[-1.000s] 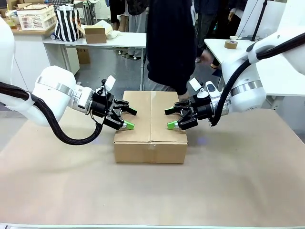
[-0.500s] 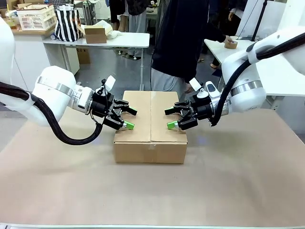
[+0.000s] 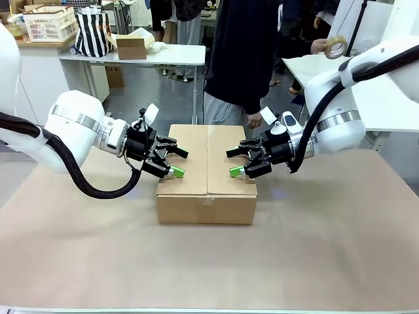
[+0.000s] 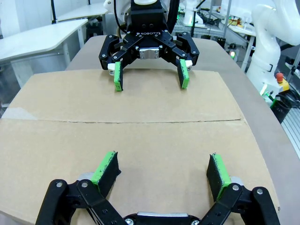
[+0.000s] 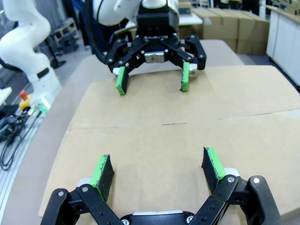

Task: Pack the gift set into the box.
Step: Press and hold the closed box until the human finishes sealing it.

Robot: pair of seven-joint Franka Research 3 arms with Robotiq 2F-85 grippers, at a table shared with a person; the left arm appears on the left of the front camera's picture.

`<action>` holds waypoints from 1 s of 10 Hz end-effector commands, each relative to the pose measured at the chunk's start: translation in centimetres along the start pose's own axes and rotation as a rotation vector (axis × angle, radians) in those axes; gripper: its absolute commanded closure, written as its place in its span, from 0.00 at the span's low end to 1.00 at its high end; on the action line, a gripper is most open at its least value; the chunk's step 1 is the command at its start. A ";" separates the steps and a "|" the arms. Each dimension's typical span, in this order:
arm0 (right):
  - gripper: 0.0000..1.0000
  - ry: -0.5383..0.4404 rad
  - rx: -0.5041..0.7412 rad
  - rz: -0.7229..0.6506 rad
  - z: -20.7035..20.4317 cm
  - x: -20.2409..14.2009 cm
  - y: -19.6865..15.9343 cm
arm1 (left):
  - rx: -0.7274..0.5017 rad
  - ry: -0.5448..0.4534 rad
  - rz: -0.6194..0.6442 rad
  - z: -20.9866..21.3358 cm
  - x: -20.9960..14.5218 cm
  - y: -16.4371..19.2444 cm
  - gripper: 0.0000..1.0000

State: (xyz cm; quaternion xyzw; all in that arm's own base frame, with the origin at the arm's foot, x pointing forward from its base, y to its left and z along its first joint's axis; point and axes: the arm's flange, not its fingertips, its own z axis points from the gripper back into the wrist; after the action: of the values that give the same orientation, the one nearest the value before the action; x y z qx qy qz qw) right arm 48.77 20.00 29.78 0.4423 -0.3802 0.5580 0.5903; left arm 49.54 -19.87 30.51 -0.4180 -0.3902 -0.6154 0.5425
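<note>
Closing stage of the packing, read from my own fingers outward. My left gripper (image 4: pixel 161 166) has its jaws spread wide with nothing between the green pads, low over the flap on its side of the box (image 3: pixel 206 196). My right gripper (image 5: pixel 157 168) faces it from the other flap, likewise spread and empty. Whether any pad actually touches the cardboard, I cannot tell. The box sits in the middle of the table (image 3: pixel 327 261), its top flaps folded down and meeting along a centre seam (image 3: pixel 207 160) that runs between my two grippers.

Risks, as I judge them:
- The seam looks untaped, so if I lift away too soon the flaps may spring up.
- If I bear down too hard near the seam, the flaps may buckle inward onto whatever lies beneath.
- The person (image 3: pixel 242 52) stands just beyond the box and holds a roll of tape (image 3: pixel 336 46) up at the right. A hand reaching along the seam would pass between my two grippers (a pinch point if either moves inward).

Containers:
- The box is shut, so its contents are hidden and I cannot confirm the gift set is inside.
- On the far table, a small carton (image 3: pixel 131 47) shows white paper, beside a striped bag (image 3: pixel 91 33) and a white basket (image 3: pixel 49 23) whose contents I cannot make out
</note>
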 end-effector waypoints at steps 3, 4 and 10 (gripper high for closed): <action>0.00 0.003 -0.002 -0.004 0.0 -0.2 0.0 | 0.001 0.005 0.001 -0.1 -0.2 0.0 0.00; 0.00 0.003 -0.002 -0.004 0.0 -0.2 0.0 | 0.001 0.005 0.001 -0.1 -0.2 0.0 0.00; 0.00 0.003 -0.002 -0.004 0.0 -0.2 0.0 | 0.001 0.005 0.001 -0.1 -0.2 0.0 0.00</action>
State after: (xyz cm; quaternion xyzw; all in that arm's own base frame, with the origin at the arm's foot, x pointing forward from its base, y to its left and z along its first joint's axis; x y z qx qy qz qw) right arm 48.77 20.00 29.78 0.4423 -0.3802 0.5580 0.5903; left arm 49.54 -19.87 30.51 -0.4180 -0.3902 -0.6154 0.5425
